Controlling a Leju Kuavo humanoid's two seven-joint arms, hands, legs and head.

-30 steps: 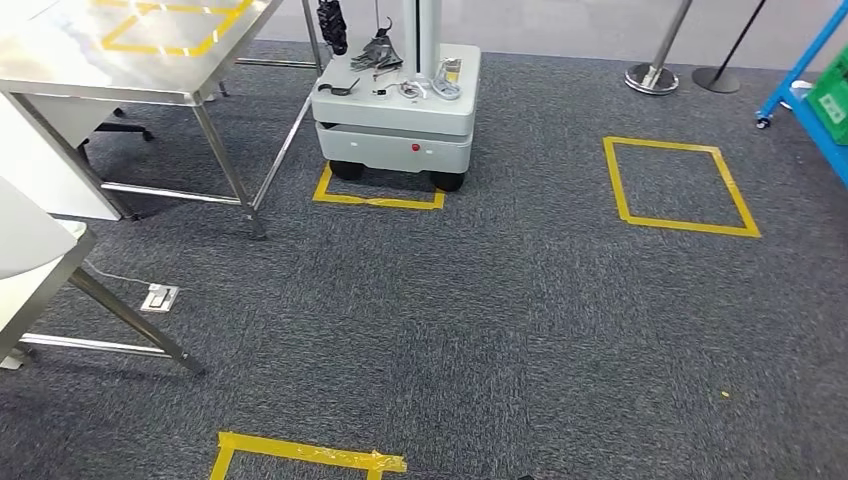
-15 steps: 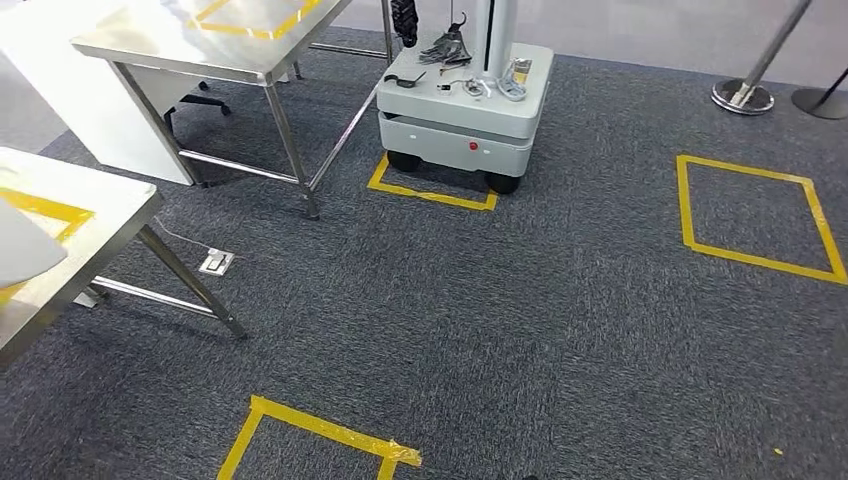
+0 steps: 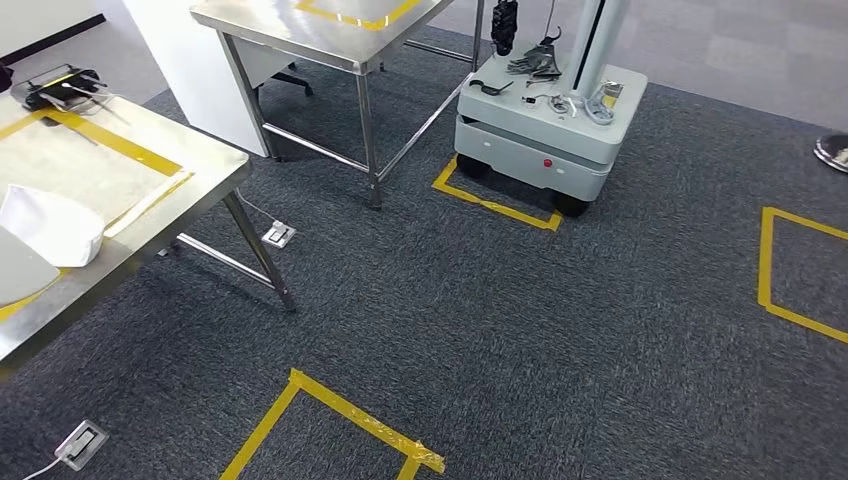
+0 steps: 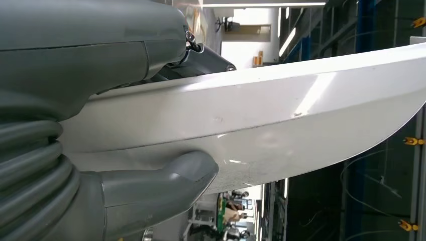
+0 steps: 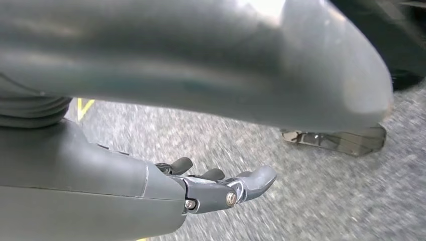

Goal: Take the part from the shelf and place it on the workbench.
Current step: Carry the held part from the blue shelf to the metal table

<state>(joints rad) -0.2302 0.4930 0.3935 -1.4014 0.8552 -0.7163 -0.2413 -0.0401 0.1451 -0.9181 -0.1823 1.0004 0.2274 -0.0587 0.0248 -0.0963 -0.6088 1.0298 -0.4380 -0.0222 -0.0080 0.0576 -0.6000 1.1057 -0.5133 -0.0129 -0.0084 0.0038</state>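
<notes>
Left hand (image 4: pixel 130 165) clamped on a long white curved part (image 4: pixel 281 125), thumb pressed under its lower face, darker fingers (image 4: pixel 201 55) over its upper edge. Long axis running straight out from the palm, far end pointing away from the wrist and tapering off past the frame edge. Right hand (image 5: pixel 221 188) holding nothing, fingers loosely extended and slightly apart above grey carpet (image 5: pixel 281 211). Seen from the head: steel workbench (image 3: pixel 190 175) with a white object (image 3: pixel 50 225) resting on it, yellow tape squares (image 3: pixel 330 420) on the floor.
</notes>
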